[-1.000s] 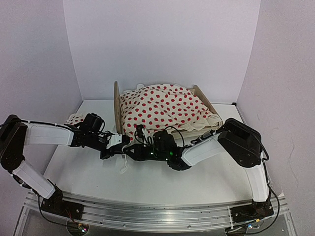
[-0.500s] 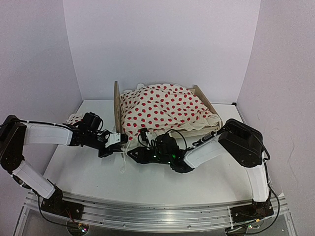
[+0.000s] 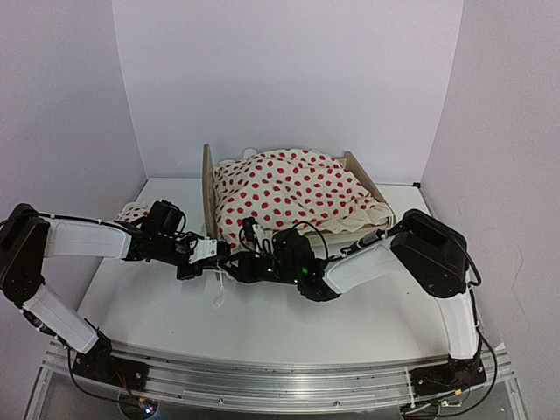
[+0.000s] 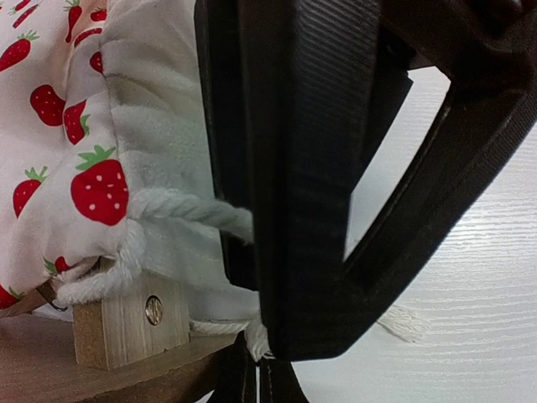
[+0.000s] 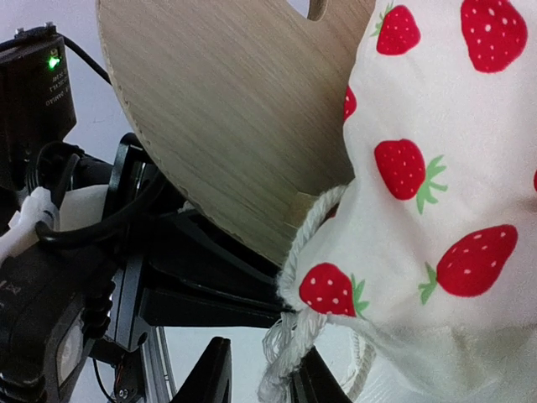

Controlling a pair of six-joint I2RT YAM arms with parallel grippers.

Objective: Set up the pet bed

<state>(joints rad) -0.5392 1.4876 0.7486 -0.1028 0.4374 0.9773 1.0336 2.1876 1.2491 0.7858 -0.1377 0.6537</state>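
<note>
While beside pet bed (image 3: 207, 188) with blanket (image 3: 289, 188) inside, left pincer (image 4: 262, 369) together, right pincer (image 5: 256, 374) apart around cord (image 5: 287, 348).

Both grippers crowd the near left corner of the pet bed (image 3: 208, 192). Your left gripper (image 3: 213, 260) and right gripper (image 3: 236, 268) sit just beside each other. A white cord (image 5: 289, 336) from the blanket (image 3: 289, 188) dangles between the right one's jaws. The right arm (image 3: 367, 262) lies along the bed's near side. The left arm (image 3: 87, 238) and a small pillow (image 3: 131, 212) fill the headboard side. You have bare table (image 3: 262, 328) in front, toward the bases.
</note>
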